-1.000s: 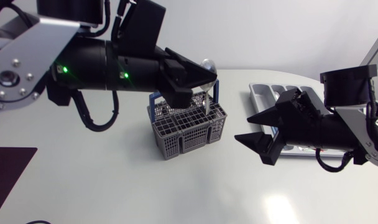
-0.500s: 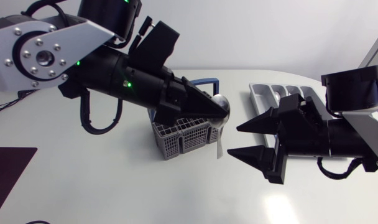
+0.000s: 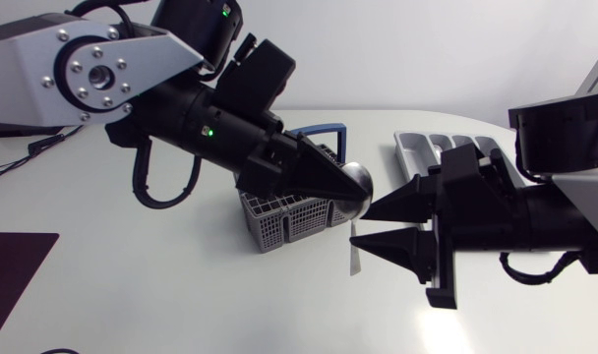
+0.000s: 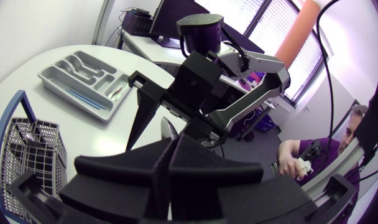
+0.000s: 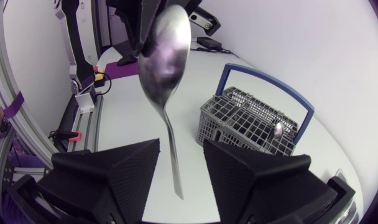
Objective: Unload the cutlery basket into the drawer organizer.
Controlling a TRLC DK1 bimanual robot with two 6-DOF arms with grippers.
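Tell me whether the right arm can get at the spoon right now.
Probably yes: the spoon hangs from the left gripper, its handle free between the right gripper's open fingers, with nothing blocking.

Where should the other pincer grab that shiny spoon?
On the thin handle, squeezing from its two sides. The spoon hangs down, its bowl end pinched in the left pincer, so only the handle is free, between the open fingers of the right pincer.

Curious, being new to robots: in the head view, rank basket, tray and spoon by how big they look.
1. basket and tray: largest, but the arms hide part of each, so unranked.
2. spoon: smallest.
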